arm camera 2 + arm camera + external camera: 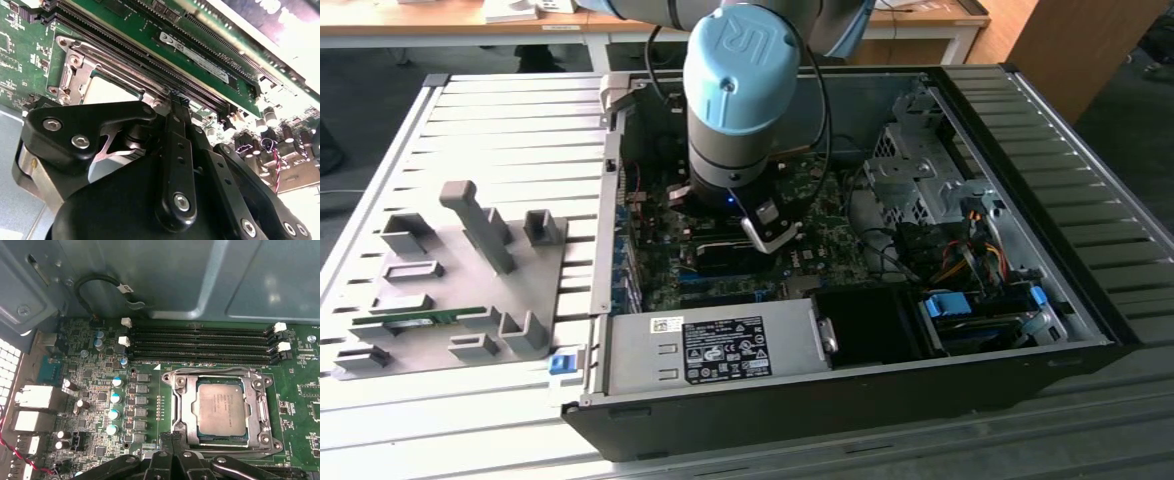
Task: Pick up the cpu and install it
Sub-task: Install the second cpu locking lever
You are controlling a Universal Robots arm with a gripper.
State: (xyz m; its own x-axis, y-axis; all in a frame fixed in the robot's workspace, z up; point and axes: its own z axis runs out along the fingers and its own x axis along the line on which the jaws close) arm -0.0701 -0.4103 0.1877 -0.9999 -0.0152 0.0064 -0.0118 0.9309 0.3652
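The cpu (222,409) sits in its socket beside memory slots (200,344); the narrow-closed end effector (172,437) hovers empty.

From my station, the gripper (175,100) body hides most of the cpu (107,90) just beyond its fingertips in the second wrist view.

The cpu (222,408) lies in the socket frame (181,405) on the motherboard (145,345), beside the memory slots (200,342); the gripper (172,440) is just beside that frame.
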